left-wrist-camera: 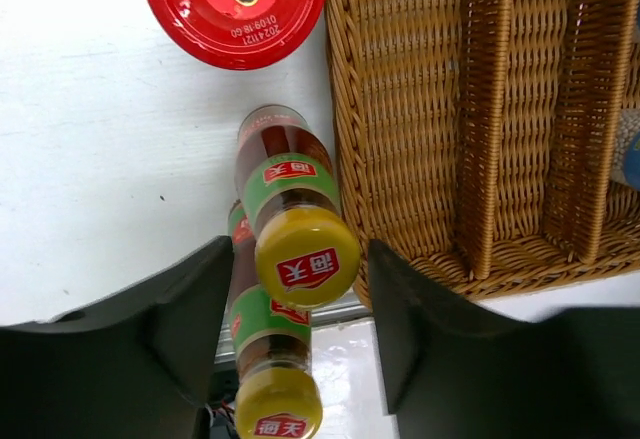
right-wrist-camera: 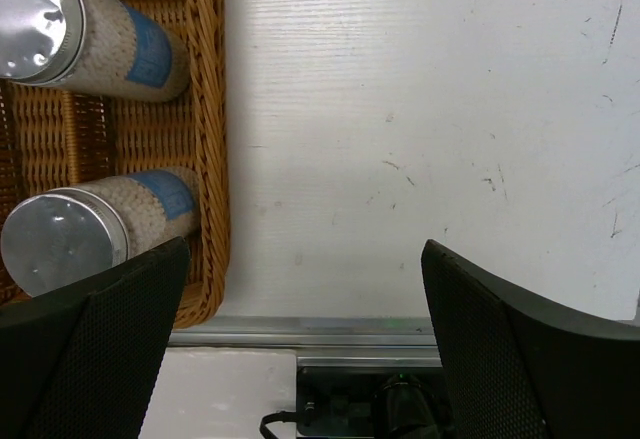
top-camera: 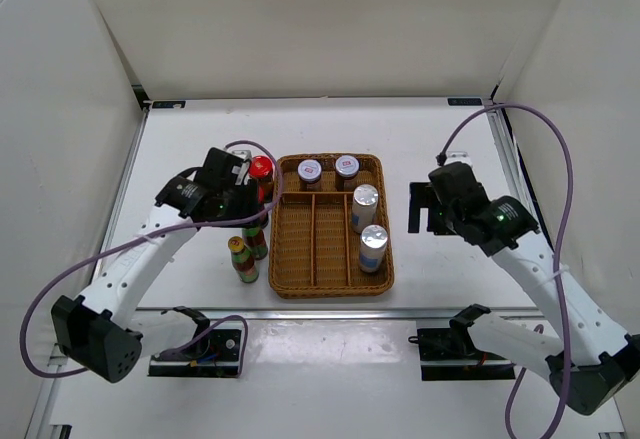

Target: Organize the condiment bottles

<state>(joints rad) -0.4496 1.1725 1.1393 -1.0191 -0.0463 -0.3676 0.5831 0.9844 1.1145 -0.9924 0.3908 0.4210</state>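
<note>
Bright, even light with faint soft shadows, sharp focus; glare on one pale cylinder (right-wrist-camera: pixel 30 19).

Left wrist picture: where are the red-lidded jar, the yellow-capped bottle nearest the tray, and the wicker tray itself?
red-lidded jar (left-wrist-camera: pixel 235 4), left wrist view, the flat top of its lid.
yellow-capped bottle (left-wrist-camera: pixel 305 259), left wrist view, its yellow cap.
wicker tray (left-wrist-camera: pixel 400 109), left wrist view, bare weave.

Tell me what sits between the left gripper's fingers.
A yellow-capped bottle stands upright between the left gripper's fingers, just beside the wicker tray. The left wrist view shows it.
</note>
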